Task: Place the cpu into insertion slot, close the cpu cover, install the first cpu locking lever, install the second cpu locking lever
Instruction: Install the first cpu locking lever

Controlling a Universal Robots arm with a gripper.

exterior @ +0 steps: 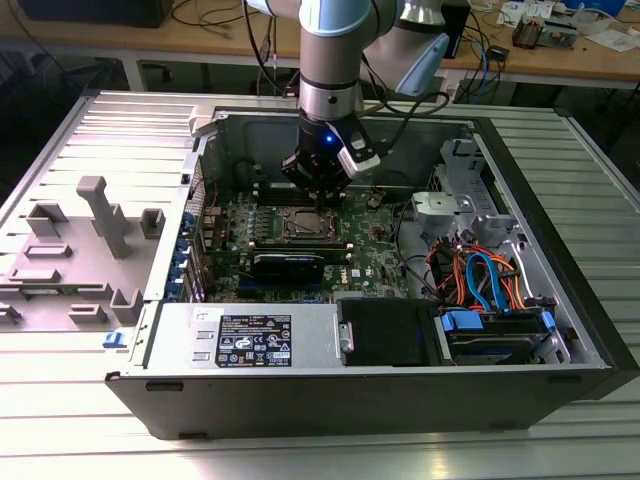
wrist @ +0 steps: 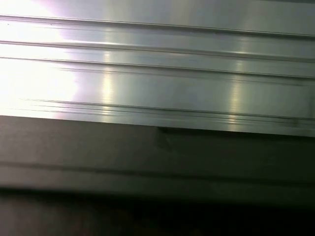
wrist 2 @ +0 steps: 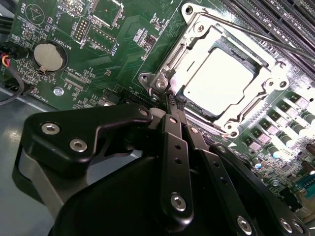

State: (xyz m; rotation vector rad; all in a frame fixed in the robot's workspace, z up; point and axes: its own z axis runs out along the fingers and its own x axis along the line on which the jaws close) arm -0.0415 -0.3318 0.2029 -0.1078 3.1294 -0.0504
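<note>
Second wrist view: pinched-together claw (wrist 2: 173, 104) beside cpu cover (wrist 2: 194, 37), seemingly flat over cpu (wrist 2: 222, 81).

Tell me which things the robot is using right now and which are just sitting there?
Part of the job:
- the cpu, lying in the insertion slot
- the cpu cover, shut flat over it
- the gripper, its tip at the socket's corner

Just lying about:
- the round coin battery
- the blue and orange cables
- the grey plastic holders beside the case

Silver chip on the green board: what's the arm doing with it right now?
Pincer shut, empty, tips at the socket corner. Cpu seated in the insertion slot, cpu cover down around it. Nothing in the way.
</note>
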